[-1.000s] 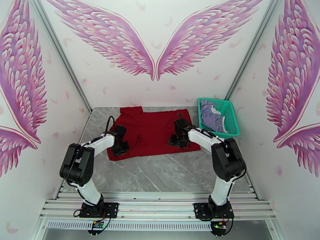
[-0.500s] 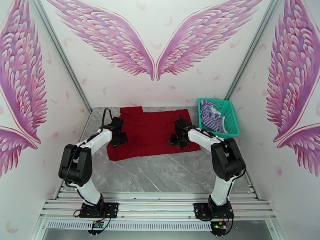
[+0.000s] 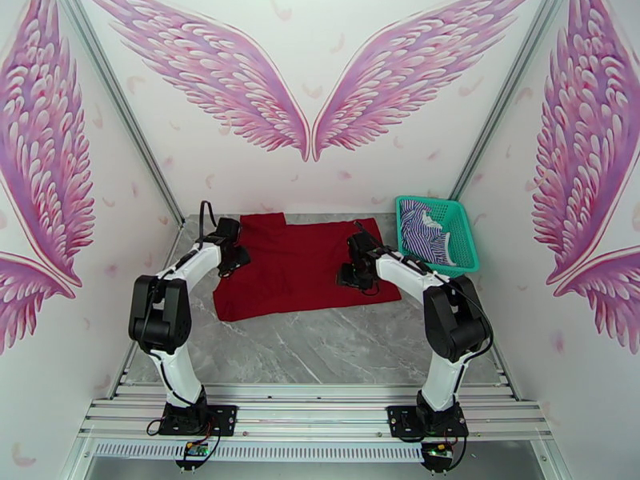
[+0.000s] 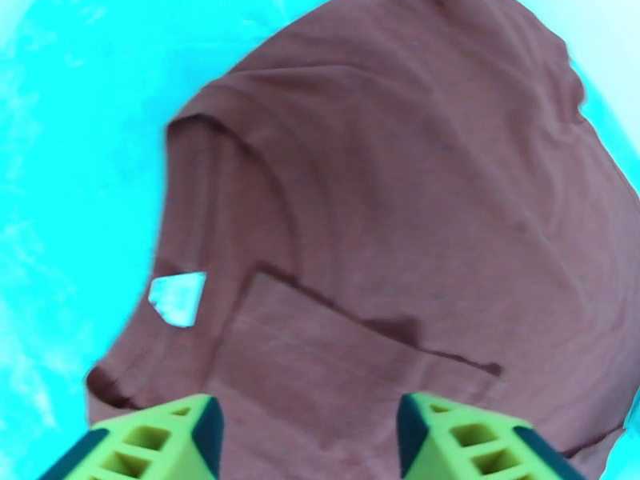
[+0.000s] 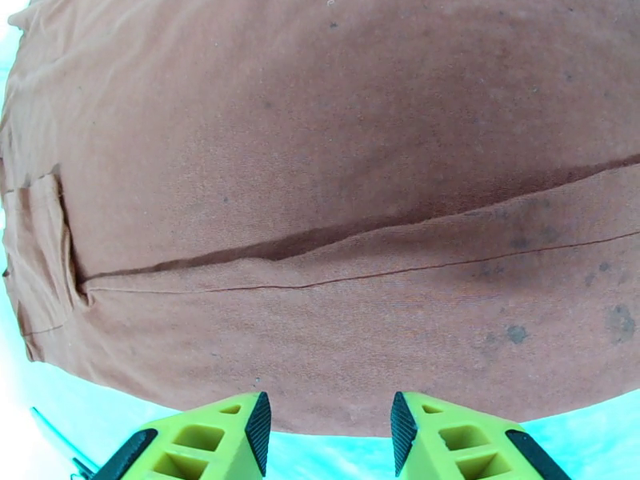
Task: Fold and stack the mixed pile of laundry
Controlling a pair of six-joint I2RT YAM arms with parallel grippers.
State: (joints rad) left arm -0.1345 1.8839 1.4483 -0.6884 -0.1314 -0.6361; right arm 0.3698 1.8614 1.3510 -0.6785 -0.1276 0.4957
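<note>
**Item 1.** Plain dark red cloth T-shirt [image 3: 308, 266]. It lay spread flat on the grey marble-patterned table [image 3: 336, 346], toward the far half, between the 2 arms. Its near hem ran at a slight slant, and 1 sleeve reached toward the back wall at the far left. In the left wrist view, the T-shirt [image 4: 400, 170] showed a small white label [image 4: 178, 298] inside the neckline and a rectangular flap folded over the body. In the right wrist view, the T-shirt [image 5: 320, 154] showed 1 long crease across its width, with a band of cloth doubled over along the near edge.

**Item 2.** Blue-and-white thin-striped cloth shirt [image 3: 424, 230]. It was bunched inside the teal plastic mesh basket [image 3: 470, 234], which stood at the far right corner of the table, just beside the T-shirt's right edge.

**Item 3.** Left gripper [image 3: 232, 258]. It was poised at the T-shirt's left side, near the sleeve. The left wrist view showed the left gripper [image 4: 308, 426] with its yellow-green fingers [image 4: 152, 442] spread wide and nothing between them.

**Item 4.** Right gripper [image 3: 352, 278]. It was poised over the T-shirt's right portion. The right wrist view showed the right gripper [image 5: 328, 430] with its fingers parted above the cloth's edge, gripping nothing.
</note>
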